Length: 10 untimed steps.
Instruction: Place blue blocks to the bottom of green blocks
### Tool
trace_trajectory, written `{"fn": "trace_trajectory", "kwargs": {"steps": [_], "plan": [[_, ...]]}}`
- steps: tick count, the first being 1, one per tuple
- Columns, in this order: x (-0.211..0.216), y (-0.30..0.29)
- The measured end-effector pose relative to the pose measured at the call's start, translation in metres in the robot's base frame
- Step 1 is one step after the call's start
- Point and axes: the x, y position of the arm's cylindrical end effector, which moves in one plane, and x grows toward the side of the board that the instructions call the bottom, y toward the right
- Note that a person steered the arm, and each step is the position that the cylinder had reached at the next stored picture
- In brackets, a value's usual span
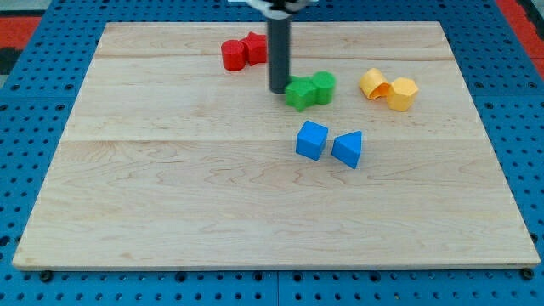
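Note:
Two green blocks sit touching near the view's top centre: a star-like one [299,93] and a rounder one [323,86] to its right. Below them lie a blue cube [311,139] and a blue triangular block [348,149], side by side, slightly apart. My tip [279,89] rests on the board just left of the green star-like block, touching or almost touching it. The rod rises to the view's top edge.
Two red blocks [242,51] sit touching at the top, left of the rod. Two yellow blocks [388,87] sit at the upper right. The wooden board [170,195] lies on a blue pegboard surface.

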Motion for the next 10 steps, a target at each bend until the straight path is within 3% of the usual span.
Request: {"fn": "trace_trajectory", "kwargs": {"steps": [1,2,3,5,8,10], "plan": [[0.000,0.048],[0.000,0.050],[0.023,-0.028],[0.145,-0.053],[0.144,0.086],[0.141,0.067]]}}
